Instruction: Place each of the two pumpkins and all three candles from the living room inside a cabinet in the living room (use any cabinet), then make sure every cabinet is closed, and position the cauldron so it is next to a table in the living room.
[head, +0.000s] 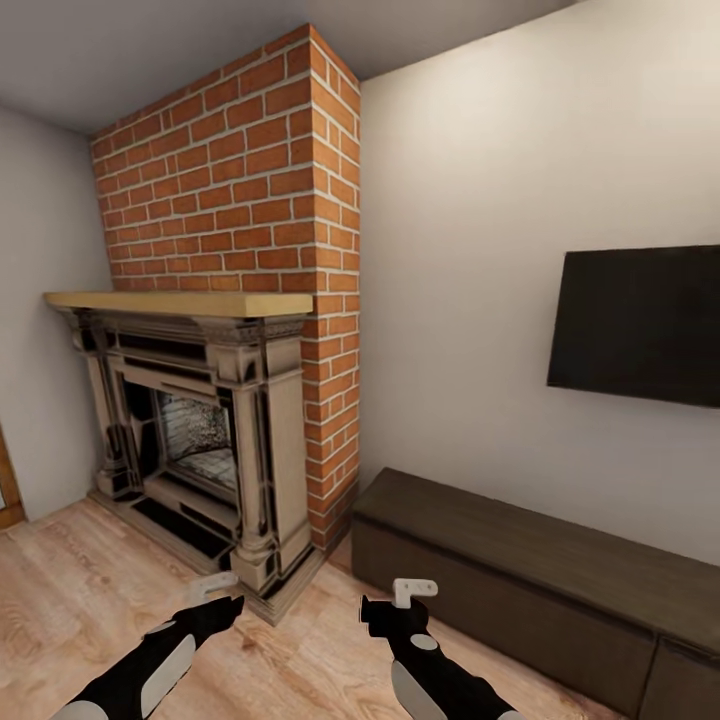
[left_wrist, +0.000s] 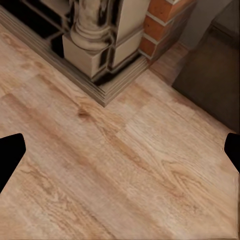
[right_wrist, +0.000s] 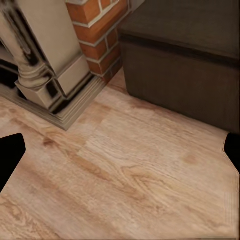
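Both arms are held low in front of the trunk over bare wood floor. The left pincer stands released, its black fingertips spread wide at the edges of the left wrist view with nothing but floorboards between them. The right pincer is released too, and empty.

Just beyond the left pincer sits the corner plinth of the fireplace, under a wooden mantel and a tall brick chimney. Ahead of the right pincer and off to its outer side runs the cabinet, long, low and dark, its fronts appearing shut, set against the wall below a black TV.

This looks like travel or searching, so the sensible course is to keep both arms tucked, steer clear of the plinth, note where the cabinet stands for later, and turn the base and head to look for pumpkins and candles
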